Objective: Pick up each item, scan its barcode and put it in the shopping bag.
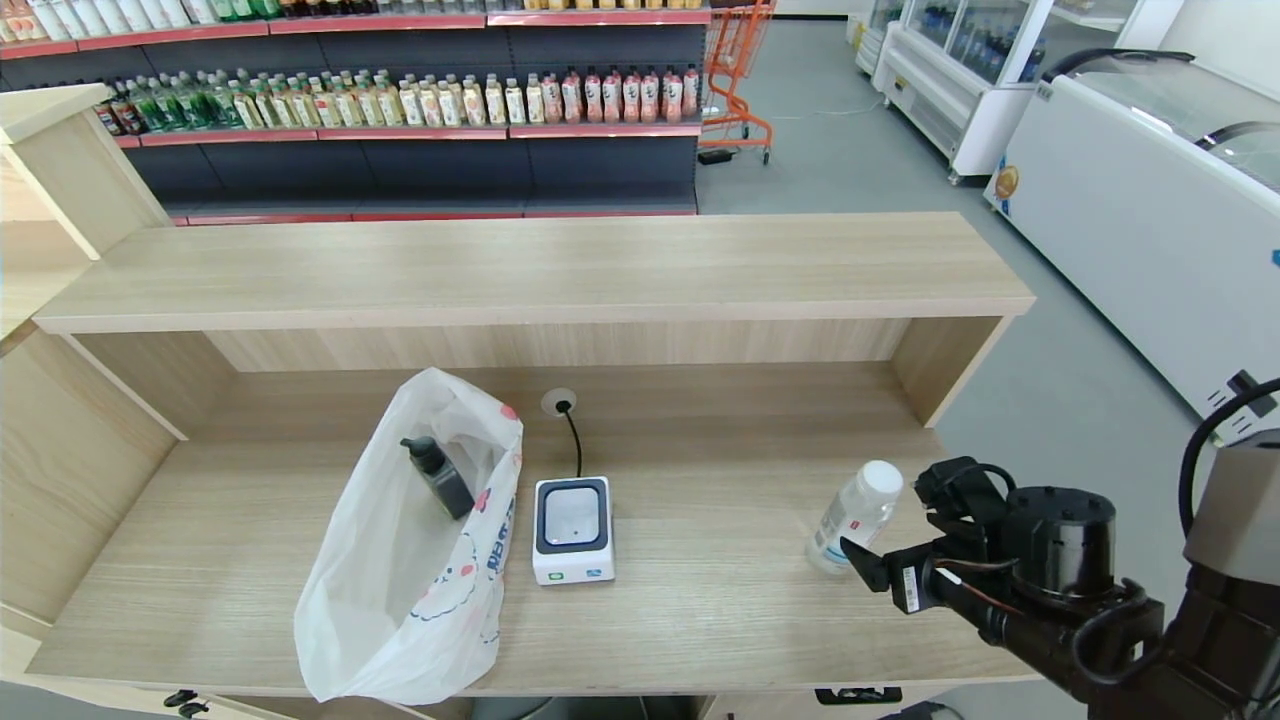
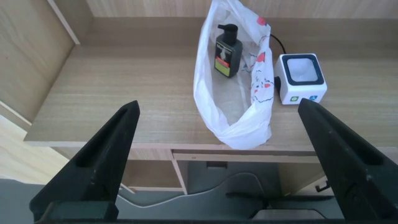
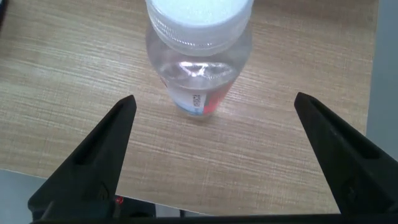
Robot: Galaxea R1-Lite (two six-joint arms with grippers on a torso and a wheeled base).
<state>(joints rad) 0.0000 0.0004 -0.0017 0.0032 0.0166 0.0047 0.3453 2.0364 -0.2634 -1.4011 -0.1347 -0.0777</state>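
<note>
My right gripper [image 3: 214, 102] has its two black, wedge-shaped fingers [image 3: 93, 168] spread wide, with nothing between them. The clear bottle [image 3: 199, 62] stands just ahead of the tips and apart from both. My right wrist view looks down on its ribbed white cap, its see-through plastic wall and a small label with red and blue print. The head view shows the same bottle [image 1: 855, 515] at about 10 o'clock from my right gripper [image 1: 895, 520], near the counter's right end.

My left gripper [image 2: 217, 109] is also spread wide and holds nothing, hanging off the counter's [image 1: 700, 600] near edge. Its view looks into the white shopping bag [image 2: 236, 118], where a dark pump bottle [image 2: 227, 53] carries a red and green label that the head view does not show.

In the head view the thin, crinkled bag [image 1: 400, 600] lies open at 9 o'clock from the scanner [image 1: 572, 528], just beside it. The scanner is a white, rounded box with a dark window, and its black cable [image 1: 575, 440] runs off toward 12 o'clock. The counter is pale wood grain.

I count one clear bottle, one pump bottle [image 1: 445, 480], one bag and one scanner.
</note>
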